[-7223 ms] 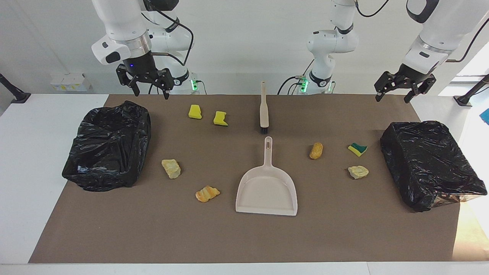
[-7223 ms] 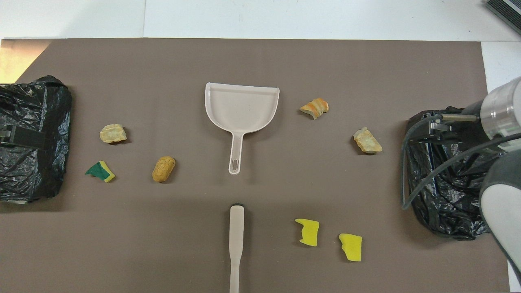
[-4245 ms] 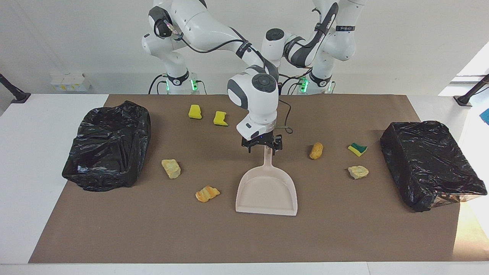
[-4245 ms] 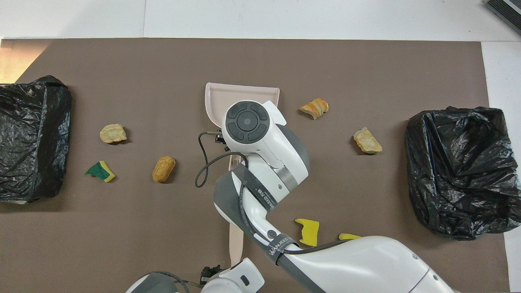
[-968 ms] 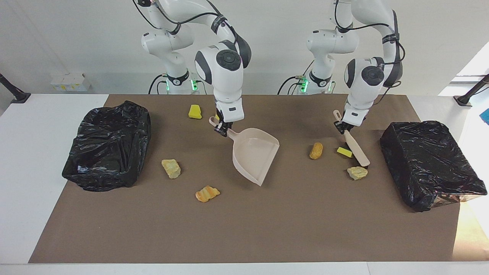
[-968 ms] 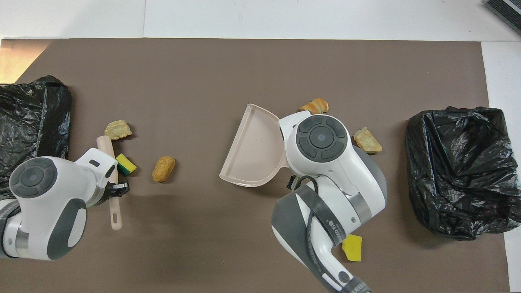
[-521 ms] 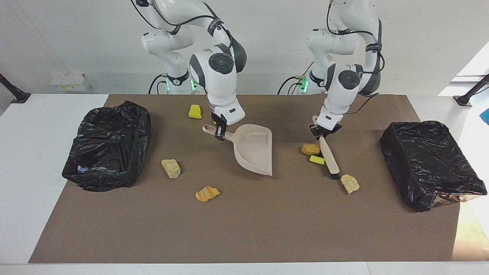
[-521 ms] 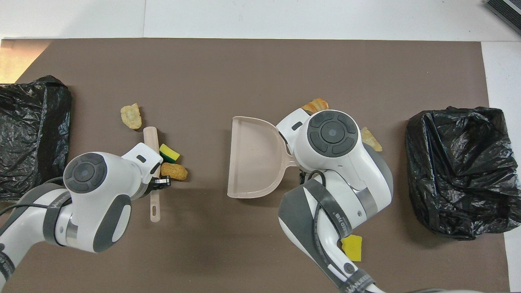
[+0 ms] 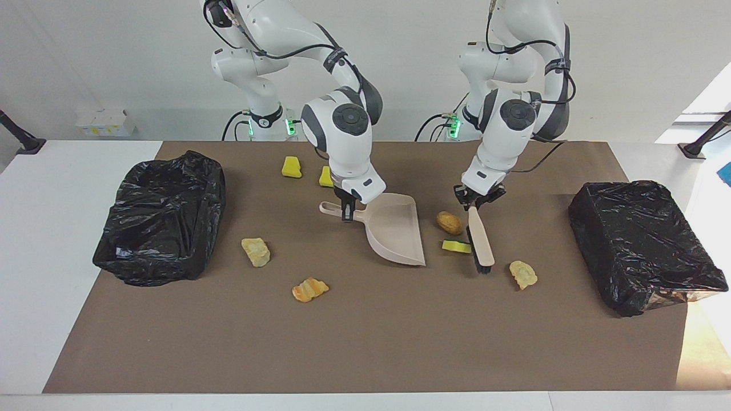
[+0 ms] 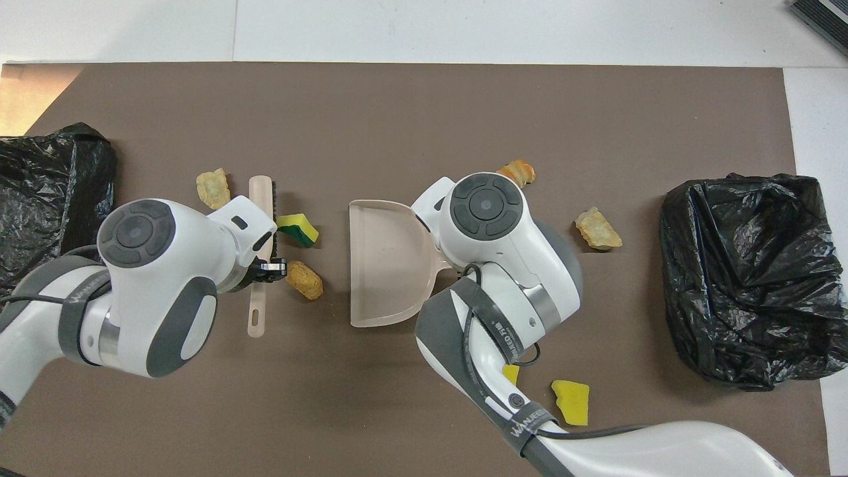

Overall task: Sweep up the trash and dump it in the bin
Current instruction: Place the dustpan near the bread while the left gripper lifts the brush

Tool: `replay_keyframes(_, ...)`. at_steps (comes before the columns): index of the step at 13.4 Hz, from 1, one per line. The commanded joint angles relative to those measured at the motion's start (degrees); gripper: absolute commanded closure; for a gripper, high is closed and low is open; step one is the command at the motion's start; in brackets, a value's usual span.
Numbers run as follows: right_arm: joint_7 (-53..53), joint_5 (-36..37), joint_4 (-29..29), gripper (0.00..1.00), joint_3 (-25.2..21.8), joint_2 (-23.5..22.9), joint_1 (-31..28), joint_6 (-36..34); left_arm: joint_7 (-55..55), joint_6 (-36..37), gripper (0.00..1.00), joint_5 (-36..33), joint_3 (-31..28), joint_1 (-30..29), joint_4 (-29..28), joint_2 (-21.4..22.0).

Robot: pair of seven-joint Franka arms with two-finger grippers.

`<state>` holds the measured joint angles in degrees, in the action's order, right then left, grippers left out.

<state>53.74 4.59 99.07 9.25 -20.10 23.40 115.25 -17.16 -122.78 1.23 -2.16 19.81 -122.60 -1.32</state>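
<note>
black-lined bin at the right arm's end holds no scrap. right gripper pinches the dustpan, empty; green-and-yellow sponge and brown lump lie between it and the brush, pinched by left gripper.

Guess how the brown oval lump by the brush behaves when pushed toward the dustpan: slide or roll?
The brown lump looks rounded and egg-shaped, so it probably rolls or spins rather than slides. It lies beside the brush, near the dustpan mouth; it could curve off past the rim.
</note>
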Motion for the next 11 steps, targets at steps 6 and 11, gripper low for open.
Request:
replay_keyframes(6,7.43,-5.19,-1.77,1.00,0.50,-2.40,-0.46,0.67,19.59,-0.26,1.00,-1.14,0.05,-14.88,2.63,-3.51)
replay_keyframes(11,7.00,-7.66,-1.86,1.00,0.50,-3.02,-0.55,1.63,20.50,-6.17,1.00,-1.14,0.40,-14.37,2.28,-8.35)
